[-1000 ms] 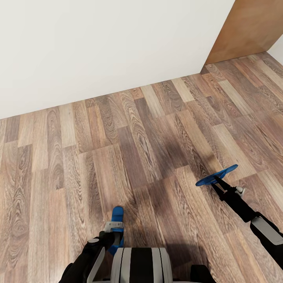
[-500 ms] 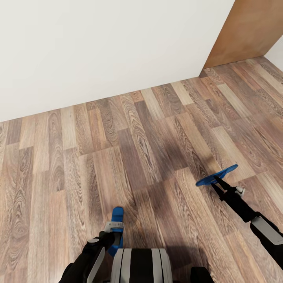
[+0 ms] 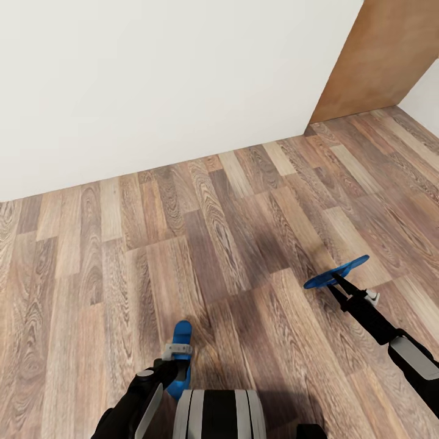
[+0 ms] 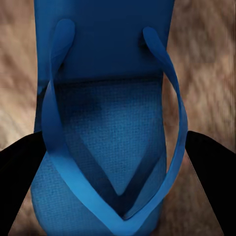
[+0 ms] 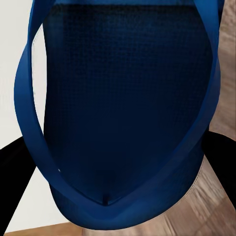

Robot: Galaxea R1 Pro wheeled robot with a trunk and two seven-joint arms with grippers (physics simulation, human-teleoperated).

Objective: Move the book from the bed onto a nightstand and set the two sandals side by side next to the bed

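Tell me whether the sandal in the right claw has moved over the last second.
Cannot tell for the room. The sandal sits at the same spot against the right claw, while the wall and door shift, so the camera moved.

Left sandal (image 3: 181,347) half hidden by left hand (image 3: 177,360).

Bright blue sandals (image 3: 337,272), brown wood-grain floor (image 3: 231,219), white wall (image 3: 152,73).
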